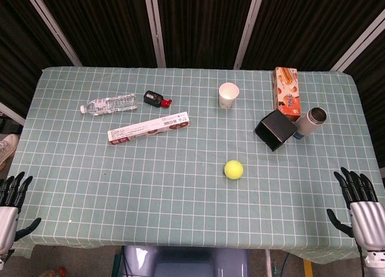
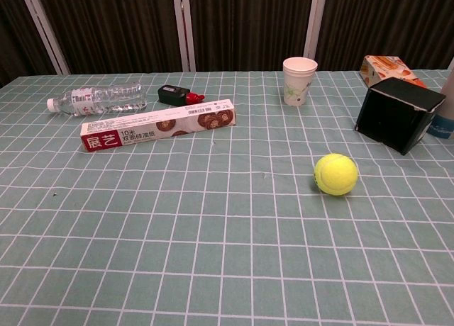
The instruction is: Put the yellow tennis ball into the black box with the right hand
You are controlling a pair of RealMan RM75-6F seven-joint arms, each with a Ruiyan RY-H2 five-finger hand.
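— Near the centre of the head view, a little right and low, sits the yellow tennis ball, alone on the checked tablecloth. Nothing touches it.

— And the black box?

— Up and to the right of the ball, turned at an angle beside a grey cup and an orange carton. Which way its opening faces I cannot tell from either view.

— Hands?

— The right hand rests at the lower right corner of the frame, fingers spread and holding nothing. The left hand is at the lower left edge, fingers apart as well (the chest view shows neither).

— So the reach has not begun. What might spoil it?

— My guess: a round ball on cloth will roll at the first nudge, so fingers arriving off-centre could push it away leftwards. Later, the box looks light; a hand lowering the ball against its rim might shove it into the grey cup or knock that over.

— Anything else nearby?

— A paper cup and a long baking-paper box, both well apart from the likely path.
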